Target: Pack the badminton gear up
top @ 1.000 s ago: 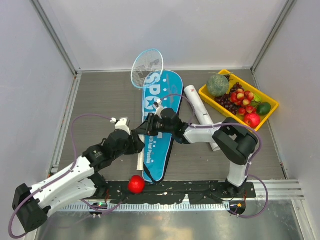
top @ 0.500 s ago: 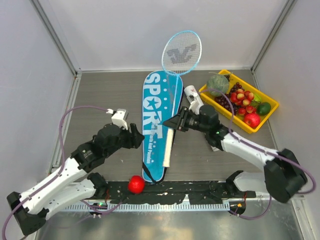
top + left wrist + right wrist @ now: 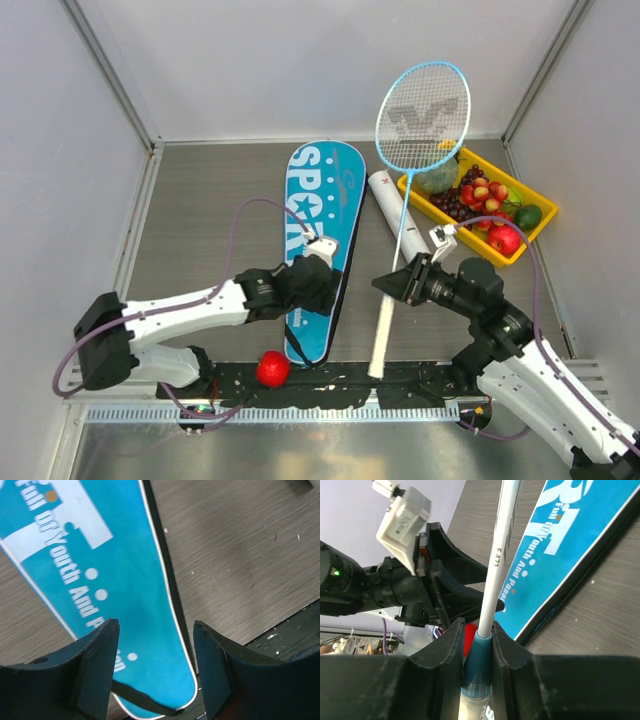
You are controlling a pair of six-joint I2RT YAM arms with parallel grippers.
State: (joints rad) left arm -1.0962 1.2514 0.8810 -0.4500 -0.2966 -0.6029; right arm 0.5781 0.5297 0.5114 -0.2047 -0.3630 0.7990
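Top view: bright, even, diffuse light from overhead. Shadows are soft and short, lying close under whatever is above the grey table (image 3: 200, 200). Dull sheen on the metal sheet (image 3: 350, 450) along the near edge. Walls lean inward toward the frame corners, a wide-angle distortion.

Left wrist view: table grain and racket cover (image 3: 90, 555) print are sharp at centre, with the lettering softer lower down. Left gripper fingers (image 3: 92, 670) are dark, underexposed and slightly soft.

Right wrist view: right gripper fingers (image 3: 445, 675), close to the lens, are blurred and in shadow. The racket (image 3: 501, 550) shaft is very bright, nearly blown out. Lower-left background is out of focus.
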